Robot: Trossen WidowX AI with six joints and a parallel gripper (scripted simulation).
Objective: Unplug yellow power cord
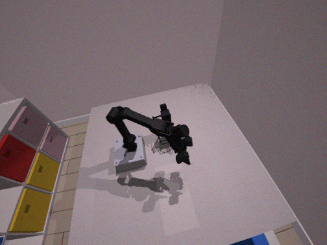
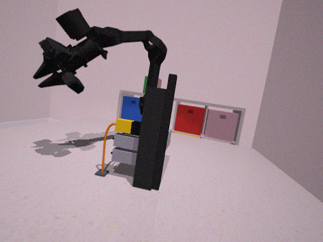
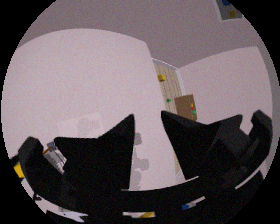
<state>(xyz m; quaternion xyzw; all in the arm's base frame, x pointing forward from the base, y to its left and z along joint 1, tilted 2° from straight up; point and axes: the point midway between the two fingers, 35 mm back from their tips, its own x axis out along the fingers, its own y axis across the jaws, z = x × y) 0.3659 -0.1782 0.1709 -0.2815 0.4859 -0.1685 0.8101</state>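
The yellow plug [image 2: 124, 125] is beside the tall black upright power strip [image 2: 154, 137] in the exterior view. Its black end reaches behind the strip's edge, so I cannot tell how it sits in the socket. The orange-looking cord [image 2: 104, 150] arches from the plug down to a small dark plate [image 2: 102, 173] on the surface. My gripper [image 2: 36, 82] [image 3: 147, 115] is partly open, with nothing between its fingers. It hangs high, up and to the left of the plug in the exterior view, clear of plug, cord and strip. The arm hides much in the top view.
Two pale grey blocks [image 2: 126, 141] [image 2: 124, 155] stick out from the strip below the plug. The arm's base stands on a grey mount [image 1: 131, 164]. A shelf with coloured bins [image 1: 40, 171] [image 2: 190, 119] stands beyond the white surface's edge.
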